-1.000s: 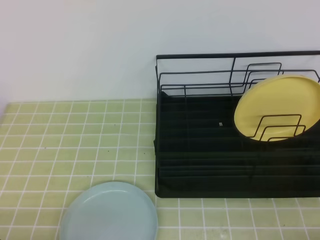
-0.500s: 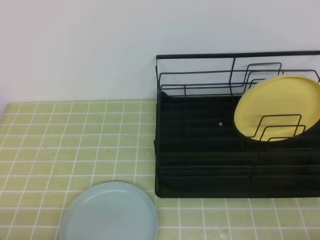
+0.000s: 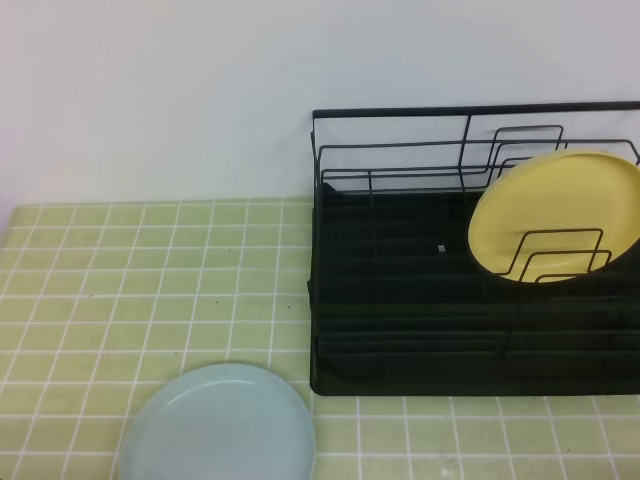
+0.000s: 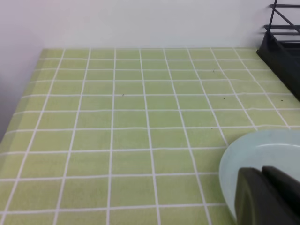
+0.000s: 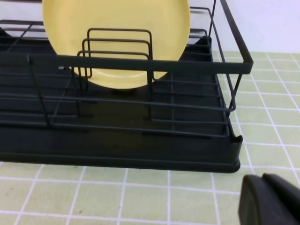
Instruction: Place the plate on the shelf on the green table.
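the blue plate lies flat on the green tiled desk, down at the near edge and a little left of the middle, with its lower part cut off by the bottom of the high view. its right rim sits just beside the near left corner of the black rack without touching it. from the left wrist view the same plate shows in the lower right, flat on the tiles, with the rack at the far right edge of that view.

the rack stands on the right part of the desk, its tall back rail along the wall. a yellow plate stands on edge among the wire dividers toward the rack's right end, leaning back a little. the right wrist view looks at the rack from its front, with the yellow plate upright behind the wire loops.

neither arm shows in the high view. the left pincer is seen only as a dark tip in the bottom right corner of its own camera, over the plate's near rim; it is closed and grips nothing. the right pincer is likewise a dark tip at the bottom right of its view, above the tiles in front of the rack's corner, closed with nothing between its fingers.
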Robot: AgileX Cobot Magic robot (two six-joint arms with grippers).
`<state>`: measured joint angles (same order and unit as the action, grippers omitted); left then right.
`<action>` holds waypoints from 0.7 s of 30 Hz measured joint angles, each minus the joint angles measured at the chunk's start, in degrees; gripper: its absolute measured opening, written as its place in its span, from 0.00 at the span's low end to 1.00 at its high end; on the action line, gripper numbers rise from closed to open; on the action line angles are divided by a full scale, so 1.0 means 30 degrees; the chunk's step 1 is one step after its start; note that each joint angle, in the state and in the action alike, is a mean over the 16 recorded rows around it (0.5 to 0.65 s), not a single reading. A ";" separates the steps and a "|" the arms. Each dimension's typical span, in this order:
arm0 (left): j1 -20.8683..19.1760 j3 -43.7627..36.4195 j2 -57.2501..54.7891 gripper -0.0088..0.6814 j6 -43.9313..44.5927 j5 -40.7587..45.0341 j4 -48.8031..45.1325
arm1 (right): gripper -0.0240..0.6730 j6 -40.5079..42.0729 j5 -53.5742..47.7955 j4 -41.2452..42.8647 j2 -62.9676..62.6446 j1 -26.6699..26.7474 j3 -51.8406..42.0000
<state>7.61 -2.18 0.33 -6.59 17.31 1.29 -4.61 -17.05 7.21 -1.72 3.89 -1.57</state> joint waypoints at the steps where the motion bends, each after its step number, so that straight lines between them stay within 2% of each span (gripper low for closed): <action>1: 0.0000 0.0000 0.0000 0.01 0.0030 0.0000 -0.0001 | 0.03 -0.0009 0.0013 -0.0002 0.0000 0.0000 0.0000; 14: 0.0000 0.0000 -0.0002 0.01 0.0323 -0.0076 0.0871 | 0.03 -0.0526 0.0666 -0.0610 0.0000 0.0000 0.0000; 21: -0.0001 0.0000 0.0014 0.01 -0.0171 -0.0496 0.3974 | 0.03 -0.1015 0.3110 -0.3587 0.0000 0.0000 0.0000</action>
<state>7.61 -2.18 0.37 -7.10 15.83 13.21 -7.66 -7.72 -3.55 -1.72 3.89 -1.57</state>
